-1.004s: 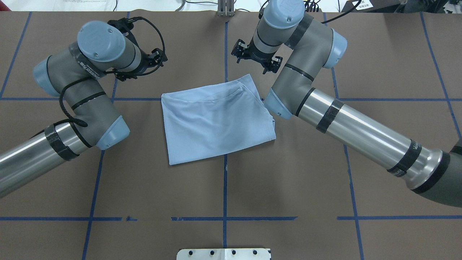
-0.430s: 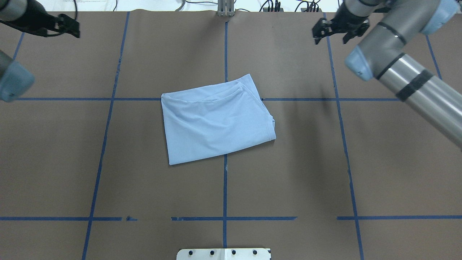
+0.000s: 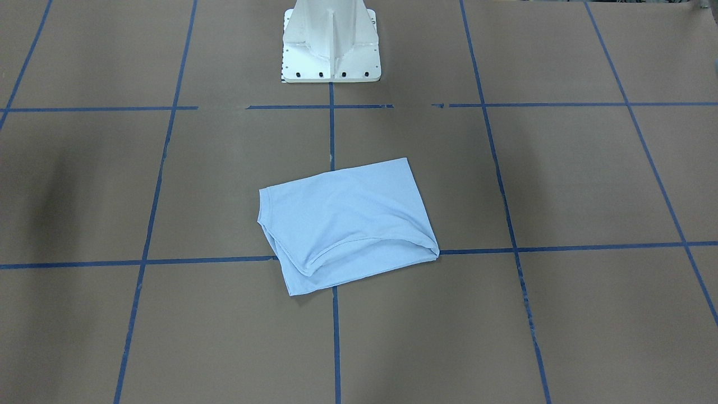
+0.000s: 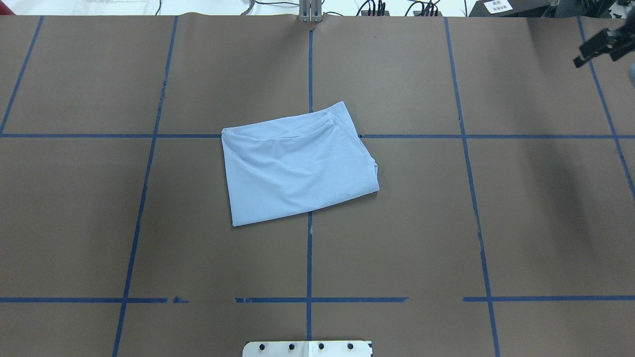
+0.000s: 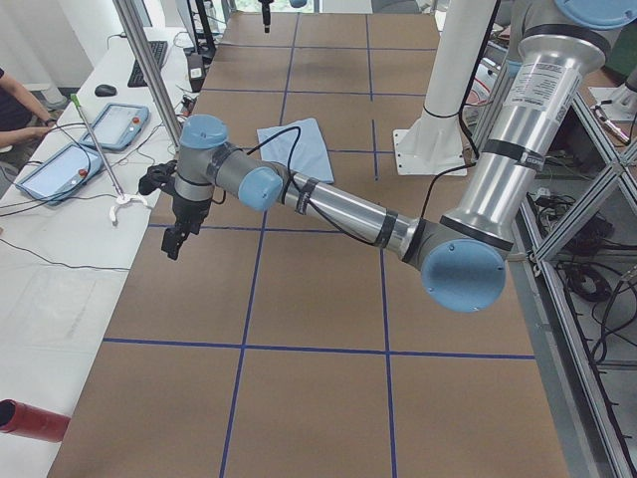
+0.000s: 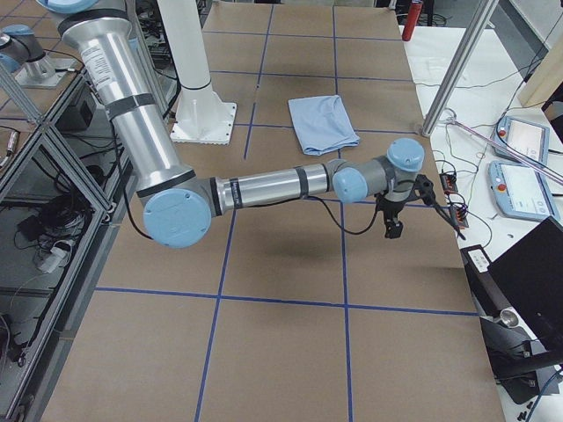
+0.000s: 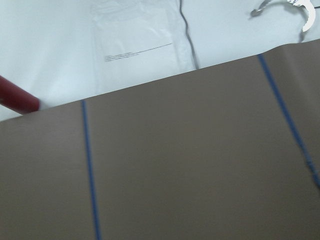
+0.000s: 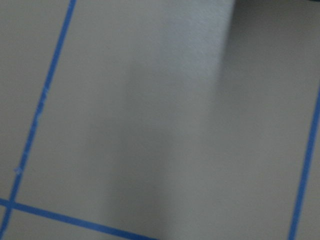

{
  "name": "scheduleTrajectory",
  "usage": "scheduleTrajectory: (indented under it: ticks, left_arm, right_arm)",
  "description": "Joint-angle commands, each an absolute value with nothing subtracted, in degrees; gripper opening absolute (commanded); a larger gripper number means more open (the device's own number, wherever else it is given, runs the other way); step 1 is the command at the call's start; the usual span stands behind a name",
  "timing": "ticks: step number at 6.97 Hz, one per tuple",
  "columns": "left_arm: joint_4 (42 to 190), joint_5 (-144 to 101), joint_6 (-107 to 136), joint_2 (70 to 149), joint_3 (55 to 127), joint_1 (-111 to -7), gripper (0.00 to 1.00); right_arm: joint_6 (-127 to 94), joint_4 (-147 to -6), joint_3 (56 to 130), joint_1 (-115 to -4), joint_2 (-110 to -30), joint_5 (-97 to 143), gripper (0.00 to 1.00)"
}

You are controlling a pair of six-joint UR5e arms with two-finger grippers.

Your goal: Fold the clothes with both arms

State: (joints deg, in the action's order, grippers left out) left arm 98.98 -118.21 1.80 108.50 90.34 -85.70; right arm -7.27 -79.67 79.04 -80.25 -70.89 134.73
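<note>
The robot's white base (image 3: 331, 50) stands at one edge of the brown table (image 4: 149, 223). Blue tape lines (image 4: 309, 258) cut the table top into big squares.

One blue line runs straight out from the base. A little way along it lies the light blue T-shirt (image 4: 297, 166). It is folded into a small flat block and sits a bit crooked to the lines, right where that line meets a cross line. A curved edge shows on the side of the shirt away from the base. A stitched hem shows on the robot's right side.

Farther from the base than the shirt, the left arm (image 5: 338, 209) stretches out well above the table toward its left end. The left gripper (image 5: 172, 239) hangs over the table with its fingers pointing down, well apart from the shirt. The fingers are spread wide.

The right arm (image 6: 264, 189) does the same toward the right end. The right gripper (image 4: 600, 47) is near the far corner, also well apart from the shirt. It is blurry, but its fingers are spread too.

Farthest from the base, past the table edge, is a white bench (image 5: 60, 269). On it are two screens (image 5: 119, 124), some cables and a red tube (image 5: 30, 420). A person's arm (image 5: 20, 105) rests there.
</note>
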Motion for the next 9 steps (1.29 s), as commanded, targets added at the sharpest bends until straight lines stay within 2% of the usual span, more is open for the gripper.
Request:
scheduleTrajectory:
  ticks: [1,2,3,4,5,7,9]
  left_arm:
    - [97.74,-118.65,-11.19,102.70,90.34,-93.75,1.00]
    - [98.60,-124.57,-13.08,96.83,90.61,-93.69,1.00]
    - [98.70,-130.37,-12.75,93.11,90.96,-93.69,1.00]
    - [101.66,-131.47,-12.57,91.60,89.66,-93.60,1.00]
    - [105.26,-130.96,-13.26,91.23,86.69,-93.52,1.00]
    - [105.48,-130.70,-12.57,89.92,87.97,-93.34,1.00]
    - [101.19,-130.69,-11.26,89.03,91.74,-93.16,1.00]
  right_arm:
    - [-0.97,-79.98,81.11,-85.15,-78.72,136.49,1.00]
    - [-0.97,-79.89,83.65,-87.43,-83.19,138.58,1.00]
    - [-0.97,-79.46,89.24,-91.19,-88.63,142.08,1.00]
    - [-1.84,-79.45,96.69,-92.97,-95.12,140.99,1.00]
    - [-2.19,-79.80,98.59,-92.99,-97.01,141.06,1.00]
    - [-2.46,-82.50,100.02,-91.77,-98.27,140.36,1.00]
    - [-2.46,-99.92,101.76,-91.32,-92.76,140.62,1.00]
